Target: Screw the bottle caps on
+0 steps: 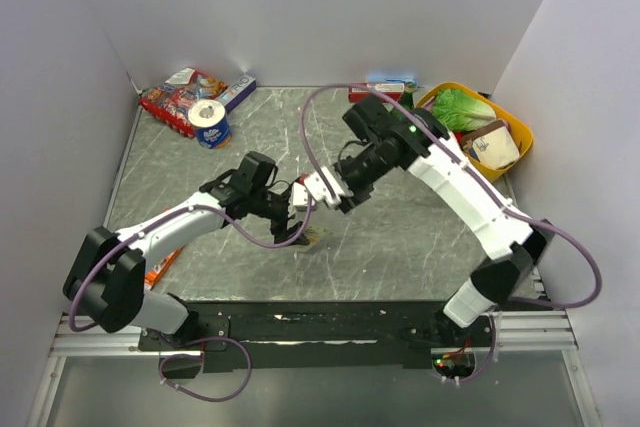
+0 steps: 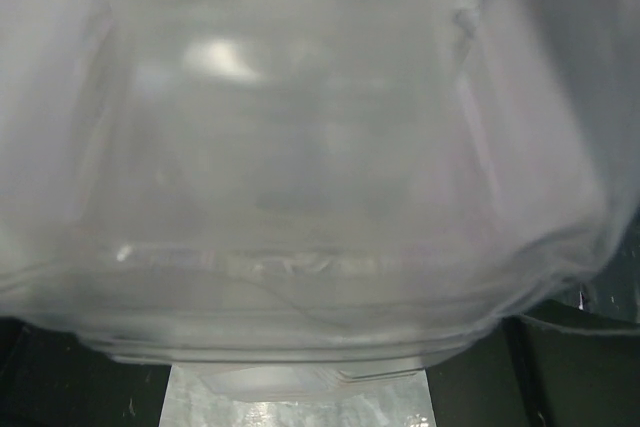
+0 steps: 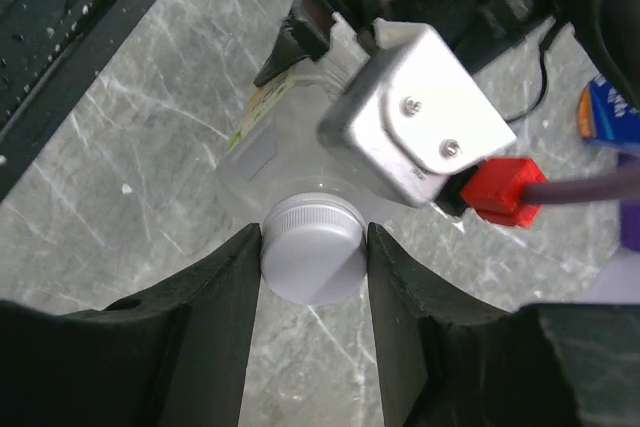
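Right pincer [image 3: 313, 282] pinches white cap [image 3: 312, 247] on bottle [image 3: 262, 152]; bottle body runs toward 11 o'clock, clamped by left pincer [image 1: 296, 217].

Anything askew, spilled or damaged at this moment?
Nothing stands out. The white ribbed plastic cap sits squarely on the small clear plastic bottle, pinched by the right gripper, while the left gripper holds the bottle. No spill or damage shows.

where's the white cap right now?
Right wrist view, centre: white cap sits atop the clear bottle, gripped by the right end effector; the left end effector holds that bottle mid-table.
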You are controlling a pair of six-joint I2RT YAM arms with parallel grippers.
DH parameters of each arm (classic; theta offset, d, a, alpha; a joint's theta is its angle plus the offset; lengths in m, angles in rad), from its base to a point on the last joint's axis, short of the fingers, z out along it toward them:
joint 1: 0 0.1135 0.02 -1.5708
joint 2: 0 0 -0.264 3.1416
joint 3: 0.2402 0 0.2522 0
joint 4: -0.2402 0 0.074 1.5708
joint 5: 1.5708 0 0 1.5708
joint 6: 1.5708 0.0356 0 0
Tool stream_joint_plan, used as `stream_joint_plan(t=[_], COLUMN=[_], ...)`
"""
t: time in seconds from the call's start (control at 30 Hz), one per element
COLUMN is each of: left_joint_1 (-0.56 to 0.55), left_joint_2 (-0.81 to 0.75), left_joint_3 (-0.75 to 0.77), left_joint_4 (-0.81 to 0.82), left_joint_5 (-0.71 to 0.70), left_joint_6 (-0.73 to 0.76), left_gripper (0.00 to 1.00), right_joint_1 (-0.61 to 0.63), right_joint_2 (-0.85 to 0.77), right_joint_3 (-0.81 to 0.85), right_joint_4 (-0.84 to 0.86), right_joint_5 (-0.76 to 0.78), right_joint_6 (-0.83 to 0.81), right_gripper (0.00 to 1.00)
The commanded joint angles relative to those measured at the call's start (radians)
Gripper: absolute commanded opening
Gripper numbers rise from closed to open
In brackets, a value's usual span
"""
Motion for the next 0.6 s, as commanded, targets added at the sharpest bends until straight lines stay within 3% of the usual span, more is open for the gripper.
stream_joint_plan(t=[0.0, 0.03, 0.13, 0.3, 0.4, 0.43, 0.47, 0.57], left_joint_1=[-0.006, -0.006, -0.006, -0.007, -0.004, -0.004, -0.003, -0.001], left_joint_2=[-0.097, -0.105, -0.126, -0.117, -0.134, -0.144, -0.169, -0.213], left_joint_3=[-0.062, -0.092, -0.129, -0.128, -0.142, -0.151, -0.163, -0.201], left_joint_4=[0.301, 0.423, 0.569, 0.585, 0.55, 0.545, 0.548, 0.571], left_joint_5=[-0.075, -0.133, -0.219, -0.255, -0.246, -0.241, -0.232, -0.226], left_joint_6=[-0.221, -0.275, -0.444, -0.498, -0.487, -0.489, -0.484, -0.507], left_gripper=[0.01, 0.01, 0.01, 0.01, 0.01, 0.01, 0.01, 0.01], right_joint_1=[-0.044, -0.07, -0.079, -0.082, -0.119, -0.139, -0.154, -0.191], right_joint_2=[0.122, 0.177, 0.22, 0.139, 0.093, 0.076, 0.058, 0.018], right_joint_3=[0.155, 0.185, 0.216, 0.103, 0.12, 0.112, 0.076, 0.009], right_joint_4=[-0.082, -0.099, -0.085, 0.03, 0.131, 0.175, 0.273, 0.346], right_joint_5=[-0.115, -0.143, -0.172, -0.151, -0.133, -0.142, -0.154, -0.212], right_joint_6=[0.287, 0.414, 0.571, 0.623, 0.684, 0.758, 0.805, 0.909], right_gripper=[0.0, 0.0, 0.0, 0.0, 0.25, 0.4, 0.46, 0.59])
